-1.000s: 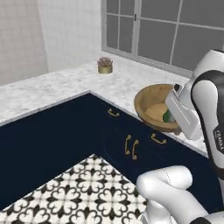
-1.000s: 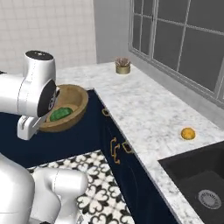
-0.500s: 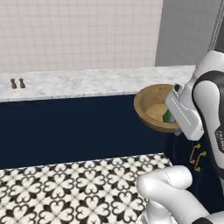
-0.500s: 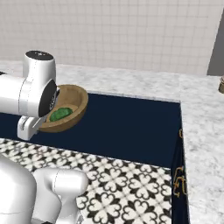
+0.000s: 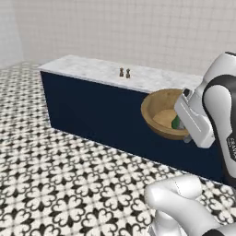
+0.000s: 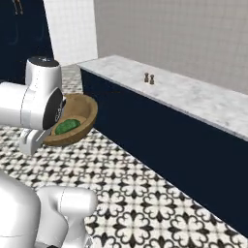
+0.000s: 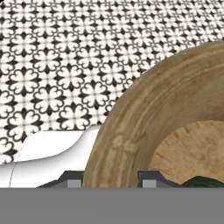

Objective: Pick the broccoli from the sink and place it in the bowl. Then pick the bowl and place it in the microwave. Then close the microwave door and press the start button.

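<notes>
The two-finger gripper [image 7: 111, 178] is clamping the rim of the wide, round tan-brown wooden bowl [image 5: 163, 113], one dark finger tip [image 7: 72, 179] on the outer wall and the other on the inner wall; the jaws are standing partly closed across the thickness of that wall. The bowl is hanging clear of every surface, tilted so that its mouth is facing partly sideways, away from the arm. The small lumpy green broccoli floret [image 6: 67, 126] is lying inside the bowl, against the lower part of the light interior, next to the gripped rim.

Relative to the bowl, the long white marble counter [image 5: 115, 73] on dark navy cabinets [image 5: 87, 110] is running behind and beyond it, well apart from the rim. Two small dark shakers [image 6: 149, 78] are standing on that counter, above and past the bowl. The black-and-white patterned tile floor [image 5: 55, 184] is lying below the bowl, with nothing between the two.

The placing step judged to be coming turns on where the microwave lies from the bowl, and that direction cannot be told. Risk, as a judgement: the tilt is leaving the floret near the low side, so any added roll toward the mouth could spill it.
</notes>
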### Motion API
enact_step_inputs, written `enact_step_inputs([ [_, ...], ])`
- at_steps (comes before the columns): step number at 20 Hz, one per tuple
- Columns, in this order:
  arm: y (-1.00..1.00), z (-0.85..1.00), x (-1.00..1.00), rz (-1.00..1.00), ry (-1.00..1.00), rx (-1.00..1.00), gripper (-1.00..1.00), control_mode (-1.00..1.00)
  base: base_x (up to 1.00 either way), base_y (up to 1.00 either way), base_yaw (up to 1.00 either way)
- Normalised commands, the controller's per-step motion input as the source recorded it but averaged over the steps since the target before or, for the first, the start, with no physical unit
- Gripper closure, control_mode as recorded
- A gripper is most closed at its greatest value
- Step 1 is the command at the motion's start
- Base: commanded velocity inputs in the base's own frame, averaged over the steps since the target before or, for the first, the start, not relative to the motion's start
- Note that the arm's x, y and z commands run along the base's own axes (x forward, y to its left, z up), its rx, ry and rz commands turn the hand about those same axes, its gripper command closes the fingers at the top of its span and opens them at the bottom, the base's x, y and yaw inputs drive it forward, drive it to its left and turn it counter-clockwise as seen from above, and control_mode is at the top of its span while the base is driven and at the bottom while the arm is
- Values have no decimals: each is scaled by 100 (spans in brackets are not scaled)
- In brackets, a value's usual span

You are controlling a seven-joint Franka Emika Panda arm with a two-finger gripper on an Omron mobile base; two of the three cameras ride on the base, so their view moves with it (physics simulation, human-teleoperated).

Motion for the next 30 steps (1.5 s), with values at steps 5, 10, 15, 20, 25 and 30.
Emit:
enact_step_inputs([
  [5,0,0,0,0,0,0,100,100,4,4,99],
  [10,0,0,0,0,0,0,100,100,54,0,93],
  [15,0,0,0,0,0,0,100,100,93,-29,66],
  [20,0,0,0,0,0,0,100,100,100,-67,46],
  [25,0,0,0,0,0,0,100,100,97,-97,38],
  [30,0,0,0,0,0,0,100,100,71,-100,28],
])
